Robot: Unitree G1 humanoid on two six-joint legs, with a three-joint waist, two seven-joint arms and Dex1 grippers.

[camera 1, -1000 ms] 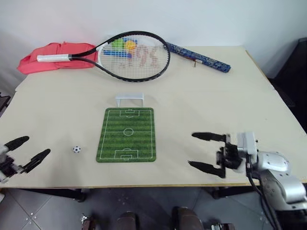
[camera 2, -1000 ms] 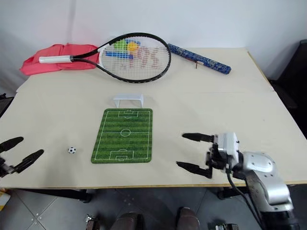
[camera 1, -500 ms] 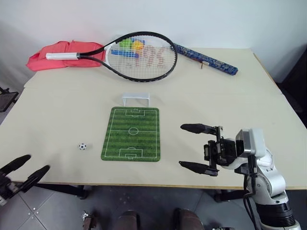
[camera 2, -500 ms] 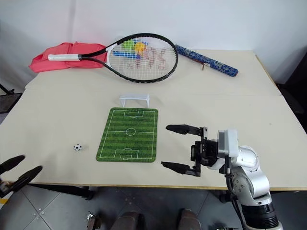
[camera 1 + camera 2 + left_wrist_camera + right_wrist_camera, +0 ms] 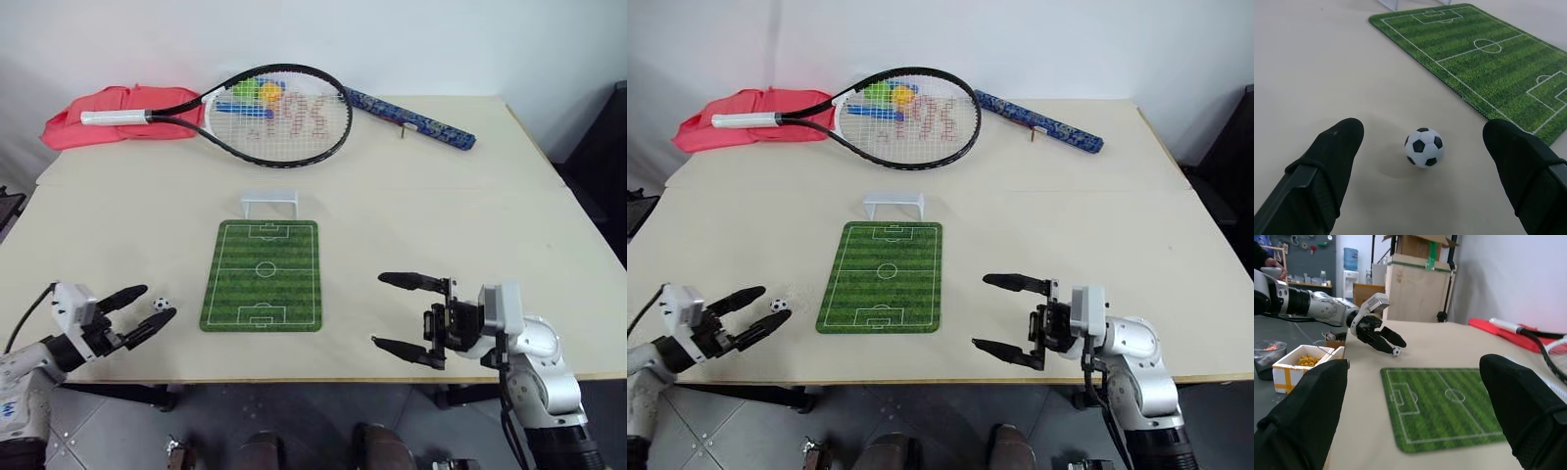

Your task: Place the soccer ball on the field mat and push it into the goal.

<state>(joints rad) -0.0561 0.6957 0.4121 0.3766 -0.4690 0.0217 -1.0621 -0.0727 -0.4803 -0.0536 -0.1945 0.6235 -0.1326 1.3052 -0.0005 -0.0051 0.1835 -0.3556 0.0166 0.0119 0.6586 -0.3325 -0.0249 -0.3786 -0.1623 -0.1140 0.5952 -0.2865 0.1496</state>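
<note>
Fingers spread round the ball

Fingers point(image 5: 1334, 147) of the left gripper point(image 5: 137, 313), matte black and rounded, stand apart with the soccer ball point(image 5: 1423, 147) on bare table point(image 5: 441, 206) between them, untouched. The grass-print field mat point(image 5: 262, 275) lies just beside; the white goal point(image 5: 270, 203) stands at its far edge. The right gripper point(image 5: 402, 311) hovers wide open over clear tabletop near the front edge.

workshop | stacked cardboard boxes point(image 5: 1418, 279) | parts bin point(image 5: 1300, 363)
</note>
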